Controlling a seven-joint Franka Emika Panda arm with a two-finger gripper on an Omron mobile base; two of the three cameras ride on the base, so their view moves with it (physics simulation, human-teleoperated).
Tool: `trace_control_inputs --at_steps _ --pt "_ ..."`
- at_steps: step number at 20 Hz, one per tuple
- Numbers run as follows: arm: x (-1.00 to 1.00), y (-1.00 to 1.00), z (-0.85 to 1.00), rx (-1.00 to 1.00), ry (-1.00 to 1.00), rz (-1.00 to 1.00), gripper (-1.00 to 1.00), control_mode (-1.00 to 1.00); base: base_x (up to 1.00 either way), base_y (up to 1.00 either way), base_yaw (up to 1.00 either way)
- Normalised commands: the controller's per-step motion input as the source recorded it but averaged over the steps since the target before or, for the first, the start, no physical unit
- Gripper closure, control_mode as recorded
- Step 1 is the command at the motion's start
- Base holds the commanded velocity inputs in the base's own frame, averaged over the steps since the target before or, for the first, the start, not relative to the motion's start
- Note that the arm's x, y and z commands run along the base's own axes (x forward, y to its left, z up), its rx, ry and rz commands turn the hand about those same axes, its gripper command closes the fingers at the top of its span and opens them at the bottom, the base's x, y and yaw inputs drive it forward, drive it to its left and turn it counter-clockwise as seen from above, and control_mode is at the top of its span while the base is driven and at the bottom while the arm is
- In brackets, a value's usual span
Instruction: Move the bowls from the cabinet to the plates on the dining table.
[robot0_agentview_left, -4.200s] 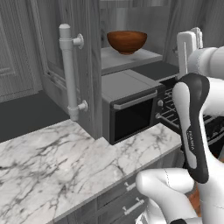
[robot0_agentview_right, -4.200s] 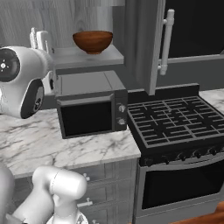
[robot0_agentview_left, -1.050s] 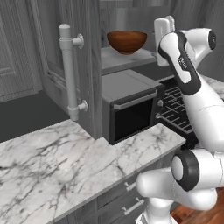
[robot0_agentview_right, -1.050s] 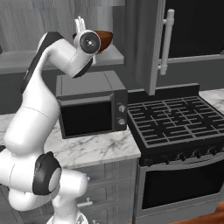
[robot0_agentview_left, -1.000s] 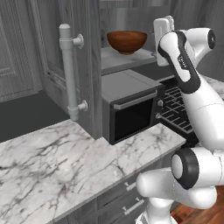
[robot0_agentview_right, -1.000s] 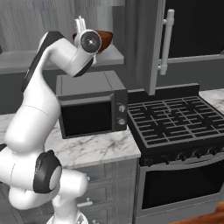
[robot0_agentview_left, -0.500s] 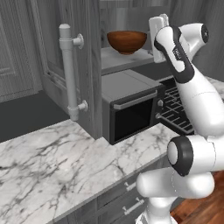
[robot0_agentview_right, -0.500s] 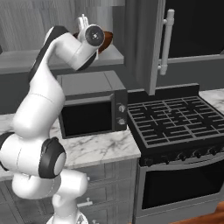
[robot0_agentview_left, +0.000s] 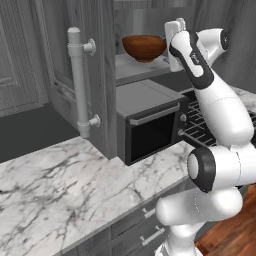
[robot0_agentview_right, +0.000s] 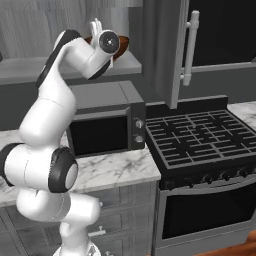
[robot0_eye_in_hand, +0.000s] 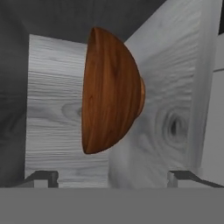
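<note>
A dark brown bowl (robot0_agentview_left: 144, 47) stands upright on the grey inner shelf (robot0_agentview_left: 134, 69) of the open cabinet (robot0_agentview_left: 97, 75). My gripper (robot0_agentview_left: 168, 42) hovers at shelf height just right of it, not touching. In the hand view the bowl (robot0_eye_in_hand: 109, 92) appears rolled on its side, straight ahead of my gripper (robot0_eye_in_hand: 113, 177), whose two fingertips (robot0_eye_in_hand: 43, 177) stand wide apart with nothing between them. From the right base view the bowl (robot0_agentview_right: 122, 43) peeks out behind the hand, and my gripper (robot0_agentview_right: 96, 30) is raised in front of the shelf (robot0_agentview_right: 131, 61). The plates and dining table are out of view.
A black microwave (robot0_agentview_left: 150, 125) sits under the shelf on the marble counter (robot0_agentview_left: 65, 185). The open cabinet door with its bar handle (robot0_agentview_left: 77, 80) juts out left of the bowl. A second door (robot0_agentview_right: 172, 50) hangs open above the gas stove (robot0_agentview_right: 200, 140).
The arm has stretched up and the hand has moved left, closer to the brown bowl. The jaws have stayed open and the bowl has not moved.
</note>
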Motion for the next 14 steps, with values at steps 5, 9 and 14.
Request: trace_control_inputs --at_steps 5,9,14 --pt "0.42 -0.02 0.00 0.00 0.05 0.00 -1.00 -1.00 0.00 0.00 0.00" --pt "0.42 -0.05 0.00 0.00 0.13 0.00 -1.00 -1.00 0.00 0.00 0.00" --pt "0.43 -0.01 0.00 0.00 0.08 -0.01 -1.00 -1.00 0.00 0.00 0.00"
